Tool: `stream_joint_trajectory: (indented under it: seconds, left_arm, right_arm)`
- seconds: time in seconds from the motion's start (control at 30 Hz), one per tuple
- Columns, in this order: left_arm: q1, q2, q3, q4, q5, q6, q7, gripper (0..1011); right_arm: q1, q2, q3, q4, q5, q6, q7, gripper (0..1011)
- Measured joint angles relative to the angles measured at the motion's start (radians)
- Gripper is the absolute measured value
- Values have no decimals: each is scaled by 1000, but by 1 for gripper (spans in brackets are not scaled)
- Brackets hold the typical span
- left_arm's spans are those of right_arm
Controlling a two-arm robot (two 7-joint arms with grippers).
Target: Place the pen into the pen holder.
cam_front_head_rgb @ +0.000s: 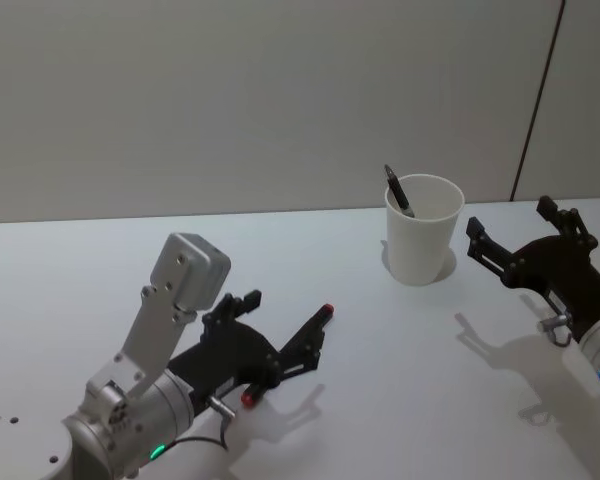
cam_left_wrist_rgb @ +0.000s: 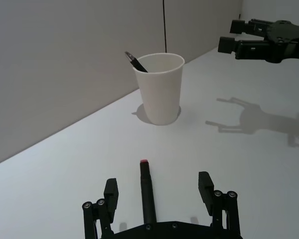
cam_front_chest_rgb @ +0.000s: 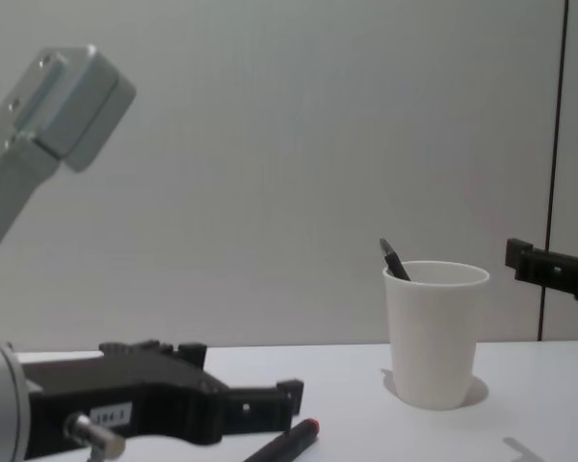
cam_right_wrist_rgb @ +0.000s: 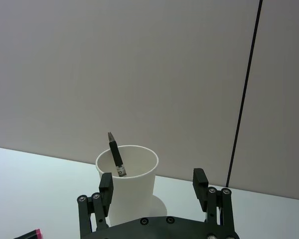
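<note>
Your left gripper (cam_left_wrist_rgb: 158, 184) sits low over the tabletop (cam_front_head_rgb: 100, 270), on the near left side. Its fingers (cam_left_wrist_rgb: 111, 191) are spread apart, above the pen (cam_left_wrist_rgb: 147, 194), and they do not touch it. The pen is black with a red end. It lies flat on the tabletop, with the red end pointing roughly toward the pen holder (cam_front_head_rgb: 420, 240).

The holder is a white paper cup. It stands upright farther back and to the right, well apart from the pen. Inside it there is already a dark pen (cam_front_head_rgb: 398, 190), which leans against the rim on the left side.

Your right gripper (cam_front_head_rgb: 511, 220) hovers just to the right of the cup, above the tabletop. Its fingers are also released and hold nothing.

I judge that the step in hand is the grasp: the left gripper is still above the pen, and it has not closed. For the next move, tilt the open gripper down and lower it to the pen, bring the fingers together on the barrel, then lift the pen and carry it over the cup. I think you must turn it nearly upright before release. Aim for the free side of the opening, because the leaning pen takes some place. The cup looks light, so a push against its rim could tip it.
</note>
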Motion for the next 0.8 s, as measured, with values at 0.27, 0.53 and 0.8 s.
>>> stream_joint_trajectory:
  seconds: [0.27, 0.53, 0.8]
  left_arm:
    - [15, 8, 6, -15, -8, 62, -8, 1001]
    - [23, 7, 13, -20, -3, 117, -3, 1001]
    - [25, -3, 16, -19, 9, 173, 25, 1001]
  right_arm:
    - [0, 0, 0, 0, 0, 0, 0, 1001]
    - [0, 0, 0, 0, 0, 0, 0, 1001]
    - [0, 0, 0, 0, 0, 0, 0, 1001]
